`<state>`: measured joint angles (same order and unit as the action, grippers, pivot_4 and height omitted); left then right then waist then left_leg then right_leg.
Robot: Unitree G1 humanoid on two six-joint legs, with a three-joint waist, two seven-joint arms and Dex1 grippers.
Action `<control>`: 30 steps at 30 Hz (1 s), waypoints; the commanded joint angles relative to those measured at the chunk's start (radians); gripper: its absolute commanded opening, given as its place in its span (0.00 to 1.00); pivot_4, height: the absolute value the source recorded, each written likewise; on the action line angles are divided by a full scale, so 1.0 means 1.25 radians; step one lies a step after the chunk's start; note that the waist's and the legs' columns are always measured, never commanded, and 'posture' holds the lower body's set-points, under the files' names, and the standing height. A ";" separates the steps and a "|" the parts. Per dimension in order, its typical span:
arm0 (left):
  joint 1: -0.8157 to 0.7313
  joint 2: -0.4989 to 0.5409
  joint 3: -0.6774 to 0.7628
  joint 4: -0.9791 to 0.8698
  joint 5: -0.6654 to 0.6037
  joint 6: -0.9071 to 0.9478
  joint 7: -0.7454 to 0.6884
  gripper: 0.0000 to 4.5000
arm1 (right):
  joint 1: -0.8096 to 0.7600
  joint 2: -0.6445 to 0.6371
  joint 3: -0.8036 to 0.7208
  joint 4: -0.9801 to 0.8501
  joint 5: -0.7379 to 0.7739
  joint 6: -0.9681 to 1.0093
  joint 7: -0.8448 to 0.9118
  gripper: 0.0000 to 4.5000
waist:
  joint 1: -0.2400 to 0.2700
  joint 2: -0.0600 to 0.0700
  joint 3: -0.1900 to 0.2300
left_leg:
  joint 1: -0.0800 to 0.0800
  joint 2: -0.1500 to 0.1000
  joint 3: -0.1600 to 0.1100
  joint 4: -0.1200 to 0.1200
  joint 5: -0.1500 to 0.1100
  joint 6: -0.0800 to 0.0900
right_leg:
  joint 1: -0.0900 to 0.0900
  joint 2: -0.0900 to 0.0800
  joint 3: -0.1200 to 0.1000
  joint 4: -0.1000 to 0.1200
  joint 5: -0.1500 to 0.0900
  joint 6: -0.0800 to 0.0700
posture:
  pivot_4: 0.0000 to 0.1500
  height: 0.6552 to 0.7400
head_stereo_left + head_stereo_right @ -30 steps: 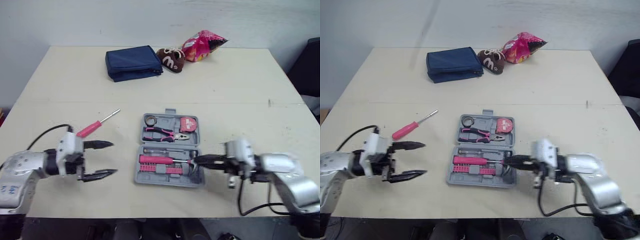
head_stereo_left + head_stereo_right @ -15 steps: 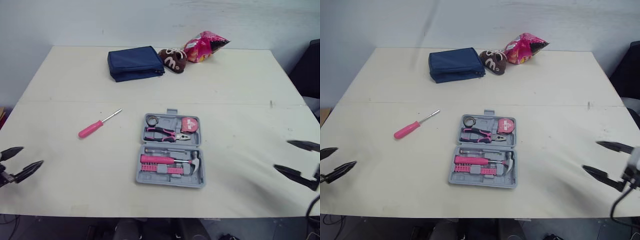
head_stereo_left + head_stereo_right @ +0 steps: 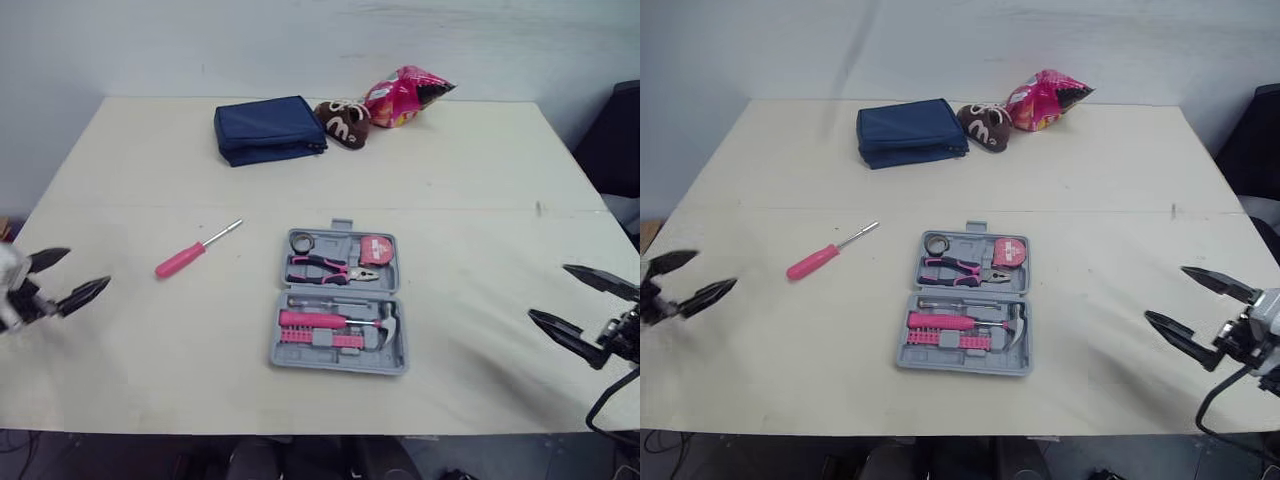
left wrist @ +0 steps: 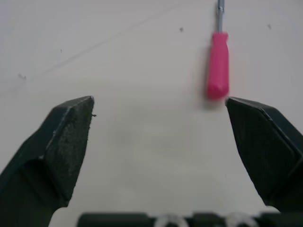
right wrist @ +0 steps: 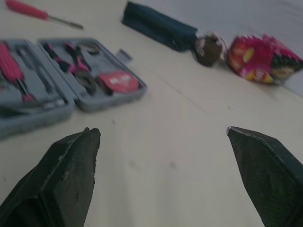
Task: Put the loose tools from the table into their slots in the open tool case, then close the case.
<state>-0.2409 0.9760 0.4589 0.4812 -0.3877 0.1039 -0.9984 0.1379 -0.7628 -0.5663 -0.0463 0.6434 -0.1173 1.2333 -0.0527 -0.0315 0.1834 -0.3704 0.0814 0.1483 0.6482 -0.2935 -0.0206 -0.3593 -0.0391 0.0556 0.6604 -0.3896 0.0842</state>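
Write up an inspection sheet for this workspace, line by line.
Surface: cream table, with a seam line across it.
Job's things: grey tool case open, holding pliers, tape measure and hammer; pink screwdriver loose on the table, to the robot's left of the case.
Clutter: blue pouch, brown plush item and pink snack bag at the far edge.
Grippers: left gripper open, empty; right gripper open, empty.
Cables: black cable below the right gripper.
Surroundings: white wall; dark object beyond the right edge.
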 commanded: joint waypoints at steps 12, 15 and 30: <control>-0.347 -0.055 -0.349 0.140 0.195 0.121 -0.039 1.00 | -0.058 0.101 0.145 -0.240 0.020 0.021 -0.091 0.99 | -0.002 0.000 0.000 | -0.001 0.002 0.004 0.003 0.001 0.000 | -0.003 0.004 0.001 0.001 0.000 0.000 | 1.00 1.00; -0.381 -0.073 -0.370 0.197 0.228 0.081 -0.028 1.00 | -0.050 0.100 0.147 -0.245 0.018 0.018 -0.093 0.99 | -0.001 0.000 0.000 | -0.001 0.003 0.004 0.004 0.001 -0.001 | -0.003 0.005 0.002 0.002 0.000 0.000 | 1.00 1.00; -0.385 -0.125 -0.401 0.303 0.296 -0.019 -0.023 0.32 | -0.044 0.104 0.159 -0.253 0.011 0.012 -0.101 1.00 | 0.006 0.000 0.000 | 0.001 0.003 0.003 0.006 0.001 0.000 | -0.001 0.004 0.002 0.003 0.000 0.000 | 1.00 1.00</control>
<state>-0.7393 0.7968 -0.0246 0.8337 -0.0645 0.0875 -1.0373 0.0832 -0.6220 -0.3572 -0.3277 0.6483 -0.0879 1.1032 -0.0455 -0.0315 0.1838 -0.3694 0.0848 0.1524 0.6555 -0.2921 -0.0212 -0.3606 -0.0334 0.0580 0.6651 -0.3895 0.0847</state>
